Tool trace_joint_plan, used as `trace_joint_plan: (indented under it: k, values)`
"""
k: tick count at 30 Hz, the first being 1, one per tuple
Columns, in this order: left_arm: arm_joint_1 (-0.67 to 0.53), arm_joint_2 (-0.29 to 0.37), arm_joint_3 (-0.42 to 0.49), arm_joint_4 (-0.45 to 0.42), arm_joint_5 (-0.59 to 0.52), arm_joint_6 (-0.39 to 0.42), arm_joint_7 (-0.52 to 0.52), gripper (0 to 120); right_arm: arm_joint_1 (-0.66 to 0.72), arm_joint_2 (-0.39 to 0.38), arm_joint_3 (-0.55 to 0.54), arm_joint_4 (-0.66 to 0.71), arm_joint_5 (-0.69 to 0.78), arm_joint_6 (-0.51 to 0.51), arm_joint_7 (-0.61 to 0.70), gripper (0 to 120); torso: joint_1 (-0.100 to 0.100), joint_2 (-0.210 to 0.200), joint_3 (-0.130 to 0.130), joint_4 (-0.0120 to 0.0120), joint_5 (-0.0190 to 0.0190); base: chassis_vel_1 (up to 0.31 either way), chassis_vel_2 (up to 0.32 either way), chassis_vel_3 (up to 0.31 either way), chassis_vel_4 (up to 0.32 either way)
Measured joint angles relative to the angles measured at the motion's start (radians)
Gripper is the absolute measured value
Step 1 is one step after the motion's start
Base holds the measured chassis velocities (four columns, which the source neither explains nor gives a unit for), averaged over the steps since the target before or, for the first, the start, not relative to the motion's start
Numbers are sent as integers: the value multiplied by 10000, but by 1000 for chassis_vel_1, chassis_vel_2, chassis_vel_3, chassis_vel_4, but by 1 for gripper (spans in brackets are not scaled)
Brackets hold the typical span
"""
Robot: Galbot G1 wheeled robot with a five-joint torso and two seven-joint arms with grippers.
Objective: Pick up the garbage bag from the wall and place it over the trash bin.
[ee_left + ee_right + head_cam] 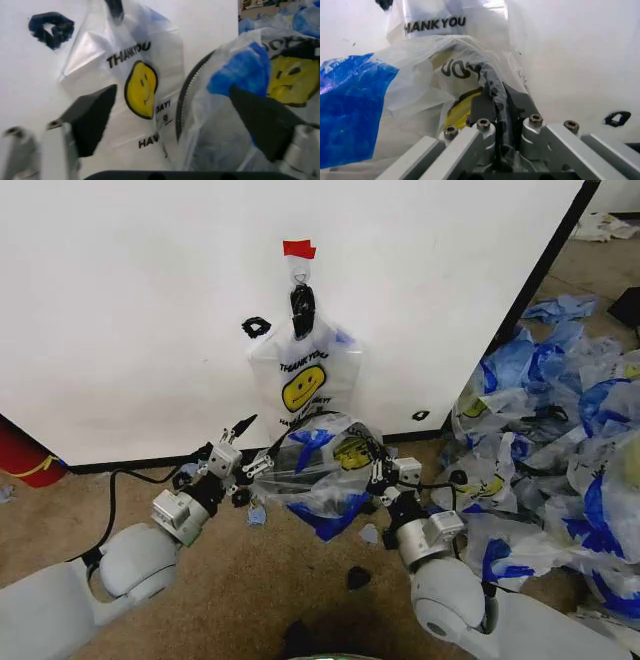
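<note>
Both arms reach forward from the near edge of the head view, low over the tan carpet floor (230,580). Right pincer (380,470) has its fingers together, clamped on the bin rim with bag plastic pinched in; right wrist view shows the black rim and film squeezed between the pads (487,108). Left pincer (250,448) stands apart, fingers spread wide, at the left side of the bagged bin; left wrist view shows its two dark fingertips (92,116) open with nothing between them.

The trash bin (372,442) sits on the floor right at the foot of the wall (130,310), mostly hidden; its black rim shows as a curved arc in the left wrist view. A garbage bag (325,470) with a yellow smiley face and blue handles is draped over and around the bin, crumpled, between the two pincers.

A second THANK YOU bag (303,380) hangs flat on the wall from a small hook (300,275) under a piece of red tape (299,249), straight above the bin. Black marks (256,327) on the wall left of it.

Heap of blue-and-white bags (560,440) on the floor at the right, past the wall's end. Small black scrap (358,578) on the floor near the right arm. Red object (25,455) at the far left by the wall base.
</note>
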Motion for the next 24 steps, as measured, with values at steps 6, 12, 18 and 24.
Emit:
trace_joint_plan:
  k: [6,12,18,24]
  values:
    - [-92,-42,266,28,-8,19,6,99,61,36,-2,111,28,-12,1,1,0,0,0,1,-1,0,0,0,0]
    - [-184,-115,420,283,-8,-26,15,98,-52,-54,-87,404,41,-25,-58,1,0,0,0,0,-2,0,0,0,0]
    - [-290,-149,424,372,-8,-47,18,94,-96,-62,-206,344,-69,-24,-109,1,0,0,0,0,-1,0,0,0,0]
    - [-304,-224,558,415,-52,-54,12,78,-49,58,-289,257,-108,-36,-111,1,0,0,0,1,-1,0,0,0,0]
